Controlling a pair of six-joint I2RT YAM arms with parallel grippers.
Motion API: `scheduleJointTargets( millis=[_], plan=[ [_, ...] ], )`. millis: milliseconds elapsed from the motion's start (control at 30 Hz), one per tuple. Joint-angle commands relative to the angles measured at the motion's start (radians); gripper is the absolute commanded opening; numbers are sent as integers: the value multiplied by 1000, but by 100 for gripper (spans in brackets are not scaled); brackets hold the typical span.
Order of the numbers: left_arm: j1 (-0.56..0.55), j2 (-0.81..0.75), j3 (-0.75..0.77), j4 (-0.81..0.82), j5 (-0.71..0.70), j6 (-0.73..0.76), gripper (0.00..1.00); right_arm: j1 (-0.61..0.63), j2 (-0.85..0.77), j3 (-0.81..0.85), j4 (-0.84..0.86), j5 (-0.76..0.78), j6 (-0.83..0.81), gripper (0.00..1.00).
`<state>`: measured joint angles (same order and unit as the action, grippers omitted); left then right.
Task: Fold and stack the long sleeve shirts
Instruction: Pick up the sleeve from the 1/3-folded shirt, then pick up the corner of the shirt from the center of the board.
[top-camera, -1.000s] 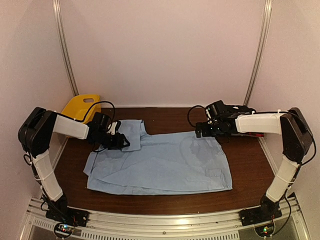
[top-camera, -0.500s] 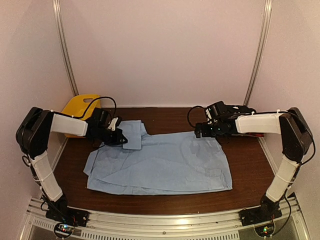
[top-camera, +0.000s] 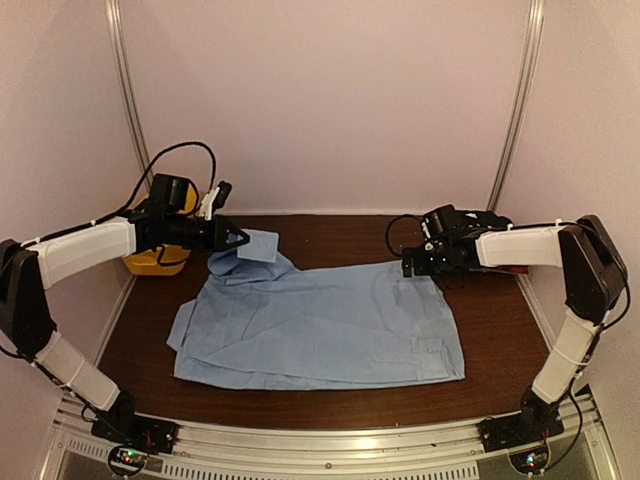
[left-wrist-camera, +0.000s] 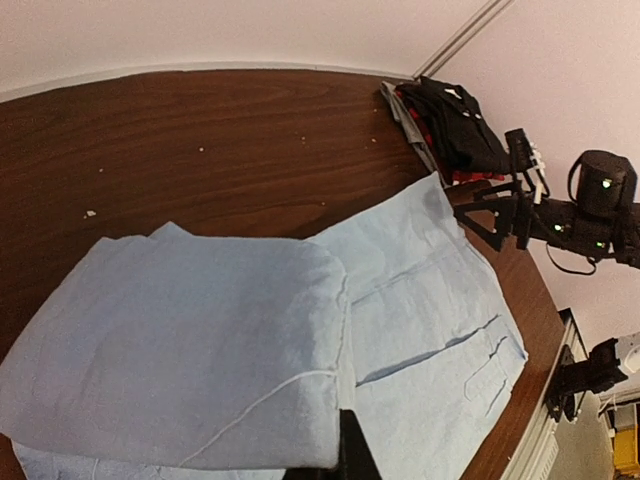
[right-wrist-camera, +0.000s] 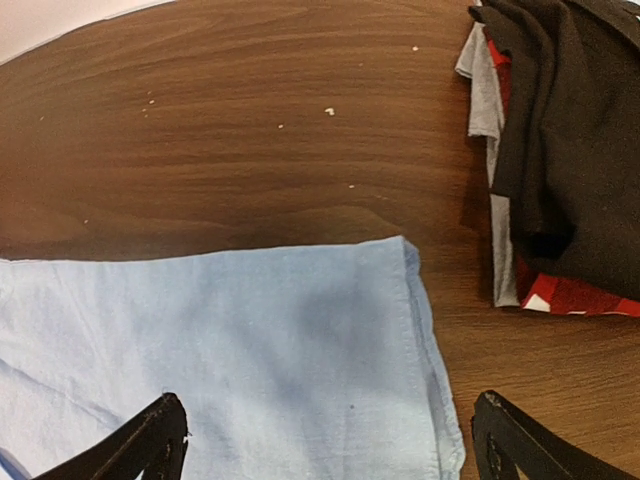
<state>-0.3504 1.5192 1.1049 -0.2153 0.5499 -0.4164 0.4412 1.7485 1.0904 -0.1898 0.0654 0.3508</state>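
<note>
Top view: yellow basket (top-camera: 158, 262) sits at the far left corner, mostly behind the left arm; contents can't be seen. Left arm is stretched out, left gripper (top-camera: 236, 238) pinching a raised flap of the light blue shirt (top-camera: 320, 325), which is spread mid-table. Right gripper (top-camera: 412, 266) is low at the shirt's far right corner.

Left wrist: the flap is held up above the shirt body.

Right wrist: fingers (right-wrist-camera: 150, 440) are spread wide, holding nothing. The pile of black and red-edged shirts (right-wrist-camera: 560, 150) is just beside them.
</note>
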Motion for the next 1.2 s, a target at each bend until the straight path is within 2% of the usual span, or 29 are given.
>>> scheduleJointTargets(
  millis=[0, 233, 467, 900, 1167],
  plan=[
    [4, -108, 60, -60, 117, 58, 0, -45, -25, 42, -19, 57, -31, 100],
    [4, -255, 70, -55, 289, 84, 0, -68, -16, 83, -12, 45, -45, 100],
    [4, -321, 62, -85, 377, 151, 0, -89, 57, 232, -112, 18, -145, 100],
    [4, -344, 130, -119, 424, 159, 0, -167, 218, 358, -212, -218, -328, 97],
    [4, -369, 214, -123, 481, 125, 0, -169, 250, 401, -269, -242, -491, 97]
  ],
)
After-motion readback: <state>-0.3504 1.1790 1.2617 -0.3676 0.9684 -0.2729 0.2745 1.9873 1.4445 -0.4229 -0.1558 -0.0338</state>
